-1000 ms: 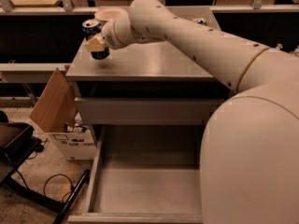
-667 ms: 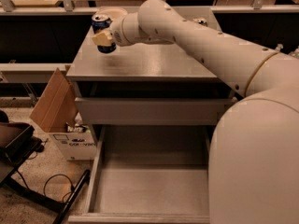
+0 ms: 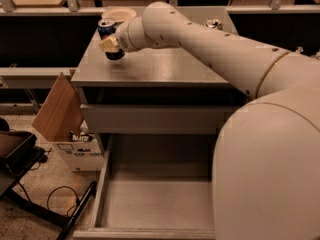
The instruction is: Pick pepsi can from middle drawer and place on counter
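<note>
The pepsi can point(image 3: 106, 28), dark blue with a silver top, stands upright at the back left of the counter point(image 3: 165, 66). My gripper point(image 3: 112, 49) is shut on it; a tan finger pad point(image 3: 108, 45) crosses its front and the can's dark base shows just below. The base is at or just above the counter surface; I cannot tell which. The arm reaches in from the right across the counter. The middle drawer point(image 3: 150, 206) is pulled open low in the view, and its bare grey floor holds nothing.
A pale bowl point(image 3: 119, 14) sits just behind the can. A pale can point(image 3: 214, 23) stands at the counter's back right. A closed drawer front point(image 3: 150, 119) lies under the counter. A cardboard box point(image 3: 57, 109), a white carton point(image 3: 80, 151) and a black stand point(image 3: 17, 156) are on the floor at left.
The gripper and the can in it moved a little to the right along the back of the counter, then dipped slightly.
</note>
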`<state>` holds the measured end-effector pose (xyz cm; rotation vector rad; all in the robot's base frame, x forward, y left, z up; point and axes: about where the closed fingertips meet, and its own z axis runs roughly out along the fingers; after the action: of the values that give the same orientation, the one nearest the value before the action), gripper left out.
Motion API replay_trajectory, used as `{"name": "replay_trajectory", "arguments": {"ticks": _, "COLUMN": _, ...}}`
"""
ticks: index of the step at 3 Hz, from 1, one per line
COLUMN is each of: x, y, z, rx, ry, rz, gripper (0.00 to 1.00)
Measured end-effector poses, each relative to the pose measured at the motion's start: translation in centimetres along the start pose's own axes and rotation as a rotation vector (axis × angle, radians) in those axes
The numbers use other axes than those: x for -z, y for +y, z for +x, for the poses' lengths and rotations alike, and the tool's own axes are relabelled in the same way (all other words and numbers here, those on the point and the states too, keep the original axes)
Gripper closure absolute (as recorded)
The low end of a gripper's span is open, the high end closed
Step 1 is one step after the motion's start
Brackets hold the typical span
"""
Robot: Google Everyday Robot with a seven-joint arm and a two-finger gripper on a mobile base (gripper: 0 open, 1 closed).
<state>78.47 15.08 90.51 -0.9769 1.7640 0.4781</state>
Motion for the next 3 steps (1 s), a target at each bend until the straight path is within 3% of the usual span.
{"name": "replay_trajectory", "arguments": {"ticks": 1, "x": -1.53, "y": -0.21, "z": 3.66, "rx": -0.034, "ry": 0.047, "rz": 0.024, "gripper": 1.00}}
{"name": "replay_trajectory", "arguments": {"ticks": 3, "x": -1.49, "y": -0.26, "z": 3.62, "rx": -0.039, "ry": 0.051, "rz": 0.027, "gripper": 0.61}}
